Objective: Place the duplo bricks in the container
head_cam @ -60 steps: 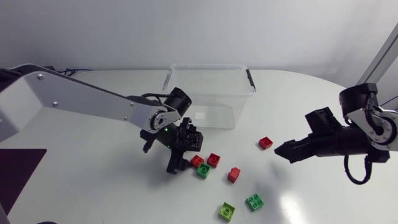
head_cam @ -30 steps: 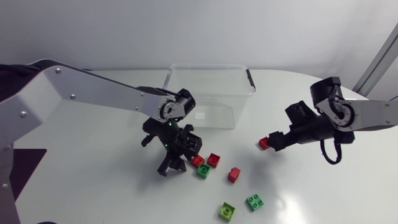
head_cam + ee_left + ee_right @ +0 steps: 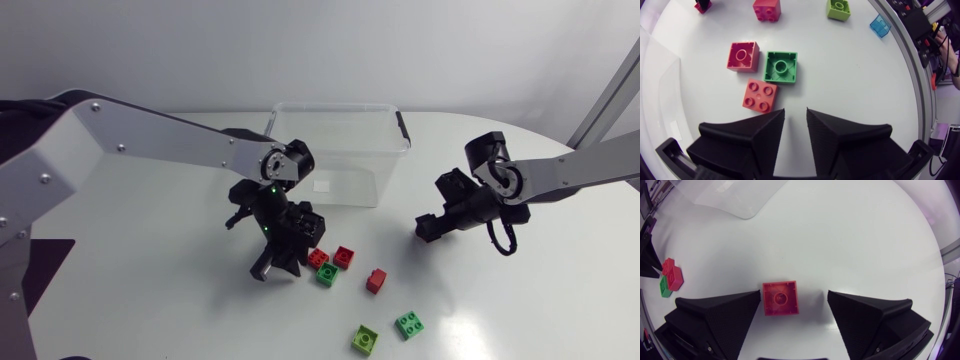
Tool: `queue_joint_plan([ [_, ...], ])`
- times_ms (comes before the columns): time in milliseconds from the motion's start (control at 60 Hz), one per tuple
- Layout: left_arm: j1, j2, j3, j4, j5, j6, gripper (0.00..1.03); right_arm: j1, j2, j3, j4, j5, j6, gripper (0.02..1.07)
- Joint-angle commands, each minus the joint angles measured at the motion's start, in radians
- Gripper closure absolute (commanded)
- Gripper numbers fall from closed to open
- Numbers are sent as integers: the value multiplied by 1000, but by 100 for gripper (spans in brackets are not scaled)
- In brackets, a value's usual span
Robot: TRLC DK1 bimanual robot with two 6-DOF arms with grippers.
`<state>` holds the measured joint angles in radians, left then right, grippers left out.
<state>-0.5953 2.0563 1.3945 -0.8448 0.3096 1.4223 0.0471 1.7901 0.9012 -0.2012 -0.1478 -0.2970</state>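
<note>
My left gripper (image 3: 795,114) is partly closed with nothing between its fingers. It hangs low over the table, and a red brick (image 3: 760,95) lies just ahead of its tips, beside a green brick (image 3: 780,66) and another red one (image 3: 743,55). From overhead the left gripper (image 3: 290,262) is right next to that cluster (image 3: 326,266). My right gripper (image 3: 792,300) stands open around a single red brick (image 3: 781,298), which lies flat between its fingers, closer to one of them. In the head view the right gripper (image 3: 428,228) hides this brick. The clear container (image 3: 335,150) stands at the back.
A red brick (image 3: 376,280), a lime brick (image 3: 365,340) and a green brick (image 3: 408,324) lie loose towards the front. A small blue piece (image 3: 880,25) lies near the table's rim. The container's corner (image 3: 735,195) is ahead of the right gripper.
My left gripper has partly closed beside the brick cluster without taking anything. My right arm has swung in to the left and come down around the single red brick.
</note>
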Motion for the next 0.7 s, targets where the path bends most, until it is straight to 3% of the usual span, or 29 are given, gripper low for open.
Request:
queue_joint_plan([
  [0, 11, 22, 38, 7, 10, 44, 71, 8, 17, 8, 6, 8, -7, 10],
  [50, 11, 28, 52, 16, 10, 44, 60, 8, 15, 4, 6, 8, -7, 10],
  [133, 14, 34, 75, 19, 5, 44, 29, 10, 12, -4, 8, 8, -13, 10],
  [233, 11, 44, 90, 27, -3, 46, 14, 13, 12, -7, 8, 10, -16, 10],
  [333, -3, 61, 97, 44, -15, 46, 9, 17, 11, -7, 5, 8, -21, 10],
  [500, -14, 79, 129, 43, -23, 46, 9, 28, 8, -12, 5, 8, -22, 10],
  [683, -38, 128, 216, -10, -55, 33, 18, 30, 3, -15, 3, 8, -22, 10],
])
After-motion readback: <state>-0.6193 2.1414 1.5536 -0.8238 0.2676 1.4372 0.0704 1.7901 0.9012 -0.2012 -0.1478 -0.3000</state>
